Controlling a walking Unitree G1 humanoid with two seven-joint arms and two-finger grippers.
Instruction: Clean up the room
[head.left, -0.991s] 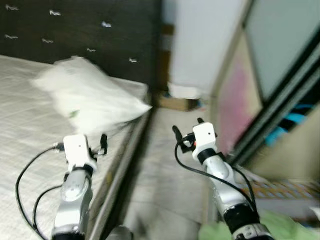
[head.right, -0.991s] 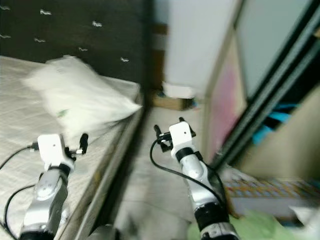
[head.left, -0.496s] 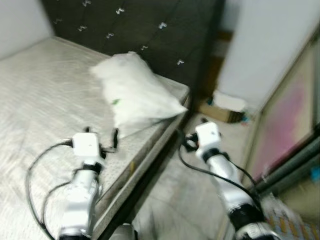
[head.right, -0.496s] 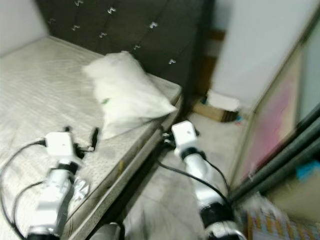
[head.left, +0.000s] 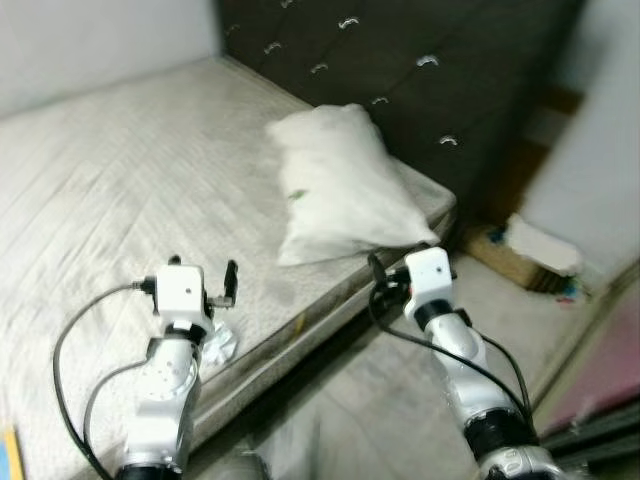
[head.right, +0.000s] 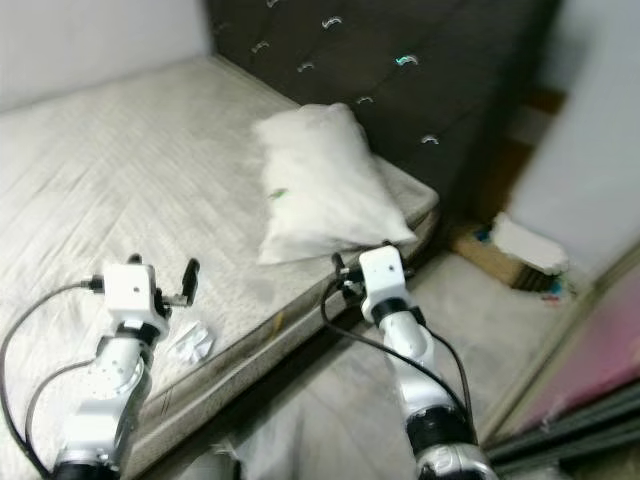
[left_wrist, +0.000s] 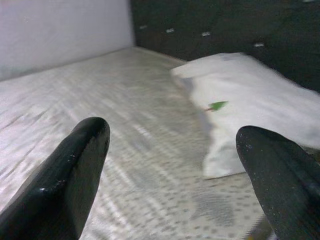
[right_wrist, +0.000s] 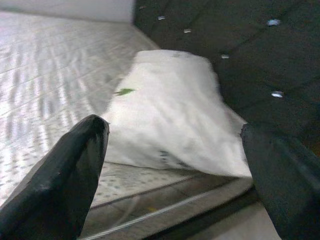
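The head camera has swung from the wardrobe side onto the mattress (head.left: 110, 170) — robot turning to the bed — where the pillow (head.left: 335, 180) lies by the headboard (head.left: 420, 60) and a crumpled wrapper (head.right: 190, 342) sits near the left gripper (head.left: 200, 285), the right gripper (head.left: 392, 282) at the bed's edge, both spread wide and empty.

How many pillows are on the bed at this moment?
1. The white pillow lies on the bare mattress by its near corner, against the dark tufted headboard. Part of the bed lies outside the pictures, so another could be hidden.
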